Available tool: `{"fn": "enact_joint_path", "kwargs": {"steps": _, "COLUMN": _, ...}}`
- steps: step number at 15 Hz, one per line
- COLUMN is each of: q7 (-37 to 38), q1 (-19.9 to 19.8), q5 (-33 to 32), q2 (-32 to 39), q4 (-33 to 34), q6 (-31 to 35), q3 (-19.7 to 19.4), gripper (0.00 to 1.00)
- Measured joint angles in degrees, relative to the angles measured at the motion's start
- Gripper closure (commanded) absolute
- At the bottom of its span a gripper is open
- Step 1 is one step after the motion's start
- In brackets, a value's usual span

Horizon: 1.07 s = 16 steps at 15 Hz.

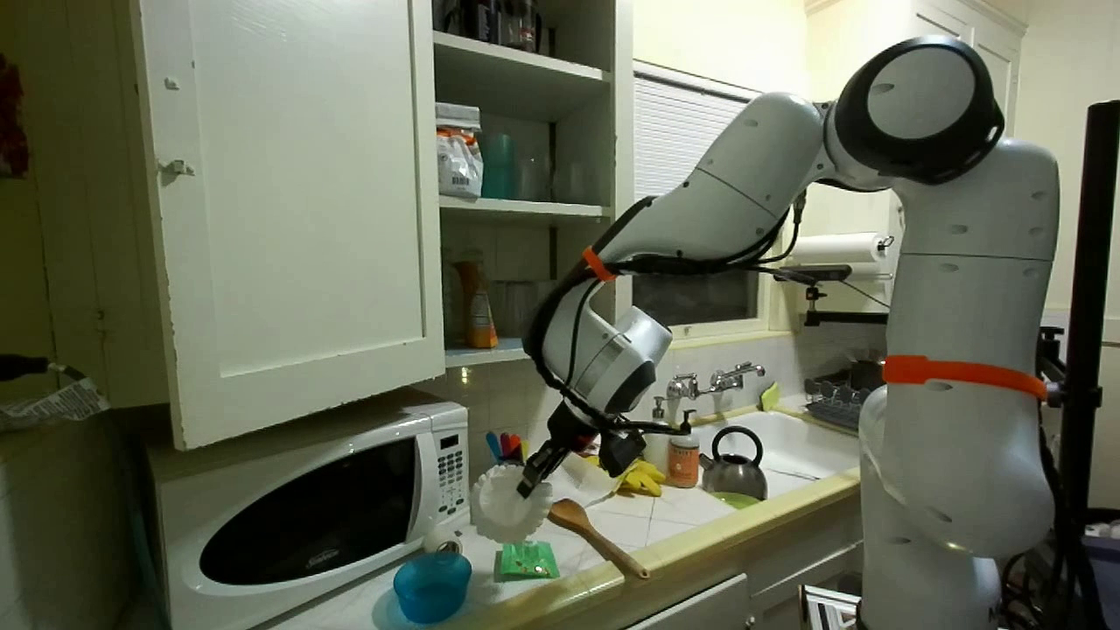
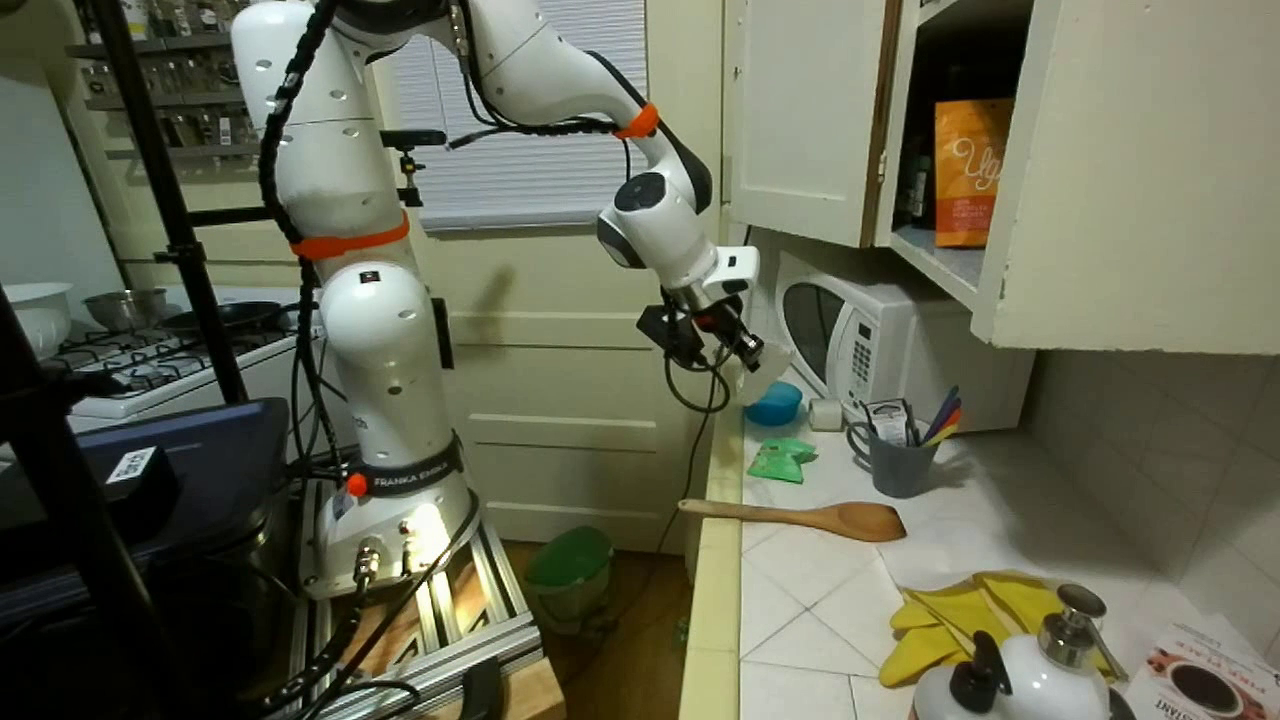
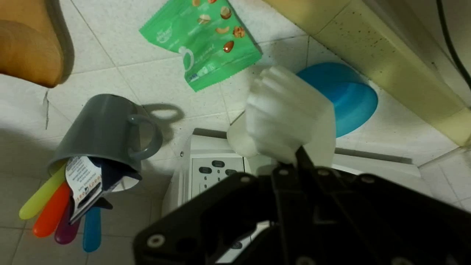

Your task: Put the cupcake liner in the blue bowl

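The white fluted cupcake liner (image 1: 506, 516) hangs from my gripper (image 1: 528, 486), above the counter near the microwave's front. It is tilted, with its pleated side showing in the wrist view (image 3: 285, 110). My gripper is shut on the liner's edge; its fingertips also show in the wrist view (image 3: 298, 158). The liner is seen edge-on and pale in an exterior view (image 2: 768, 372). The cyan-blue bowl (image 1: 430, 588) stands on the counter before the microwave, below and beyond the liner. In the wrist view the bowl (image 3: 355, 99) is partly hidden behind the liner.
The white microwave (image 1: 324, 507) stands beside the bowl, under an open cupboard door (image 1: 297, 201). A green snack packet (image 1: 528, 560) and a wooden spoon (image 1: 595, 535) lie on the counter. A grey mug with utensils (image 2: 900, 465) and yellow gloves (image 2: 960, 615) are farther along.
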Motion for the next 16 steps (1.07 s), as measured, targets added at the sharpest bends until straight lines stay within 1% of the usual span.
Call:
{"fn": "enact_joint_path", "kwargs": {"steps": 2, "q7": -0.89, "q1": 1.82, "q5": 1.20, "q2": 1.05, "q4": 0.88, "q6": 5.41, "q3": 2.90, "gripper": 0.99}}
{"fn": "enact_joint_path", "kwargs": {"steps": 5, "q7": 0.05, "q1": 5.95, "q5": 1.71, "q2": 4.90, "q4": 2.63, "q6": 17.79, "q3": 8.85, "gripper": 0.99}}
{"fn": "enact_joint_path", "kwargs": {"steps": 7, "q7": 2.85, "q1": 8.47, "q5": 0.18, "q2": 8.44, "q4": 3.70, "q6": 26.59, "q3": 11.91, "gripper": 0.99}}
{"fn": "enact_joint_path", "kwargs": {"steps": 8, "q7": 5.39, "q1": 9.49, "q5": -2.05, "q2": 10.41, "q4": 3.96, "q6": 30.97, "q3": 12.90, "gripper": 0.99}}
{"fn": "enact_joint_path", "kwargs": {"steps": 11, "q7": 13.64, "q1": 11.57, "q5": -10.12, "q2": 16.93, "q4": 4.01, "q6": 43.41, "q3": 13.82, "gripper": 0.99}}
{"fn": "enact_joint_path", "kwargs": {"steps": 12, "q7": 16.01, "q1": 11.91, "q5": -12.39, "q2": 19.34, "q4": 4.00, "q6": 47.09, "q3": 13.78, "gripper": 0.94}}
{"fn": "enact_joint_path", "kwargs": {"steps": 14, "q7": 18.72, "q1": 12.04, "q5": -14.29, "q2": 23.28, "q4": 4.05, "q6": 50.45, "q3": 13.52, "gripper": 0.94}}
{"fn": "enact_joint_path", "kwargs": {"steps": 15, "q7": 19.15, "q1": 12.04, "q5": -14.57, "q2": 24.47, "q4": 4.16, "q6": 51.10, "q3": 13.34, "gripper": 0.99}}
{"fn": "enact_joint_path", "kwargs": {"steps": 16, "q7": 19.35, "q1": 12.04, "q5": -14.77, "q2": 25.05, "q4": 4.28, "q6": 51.32, "q3": 13.19, "gripper": 0.99}}
